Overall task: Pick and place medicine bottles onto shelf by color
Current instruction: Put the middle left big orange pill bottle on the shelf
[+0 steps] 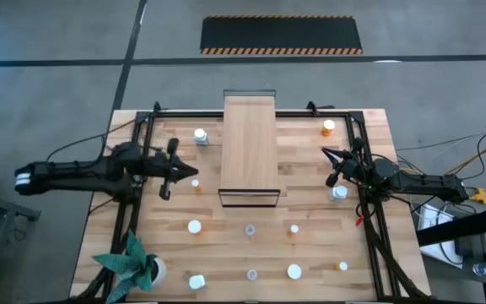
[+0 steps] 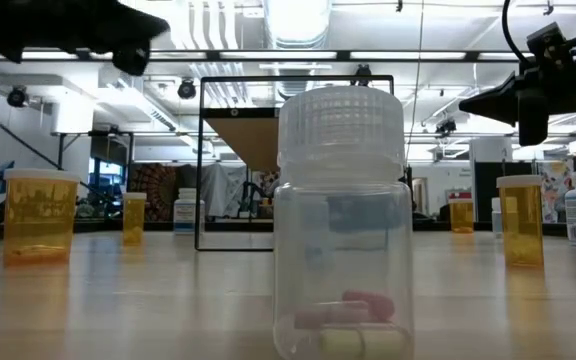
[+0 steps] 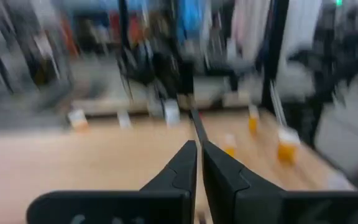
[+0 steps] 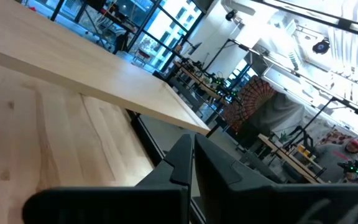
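The shelf (image 1: pixel 250 148) is a pale wood board on a thin dark frame at the table's middle, toward the far edge. Medicine bottles stand scattered on their bases: a white one (image 1: pixel 201 136), an orange one (image 1: pixel 328 127), a small orange one (image 1: pixel 196 183), and several white-capped ones along the near half (image 1: pixel 249 229). A clear bottle (image 2: pixel 343 230) holding capsules fills the low view. My left gripper (image 1: pixel 195 174) hovers shut, left of the shelf, above the small orange bottle. My right gripper (image 1: pixel 324 153) is shut, right of the shelf, with nothing in it.
A white pot with a green plant (image 1: pixel 137 266) stands at the near left corner. A bottle (image 1: pixel 338 192) stands close beside my right arm's wrist. Dark frame rails (image 1: pixel 369 211) run along the table's left, right and far sides.
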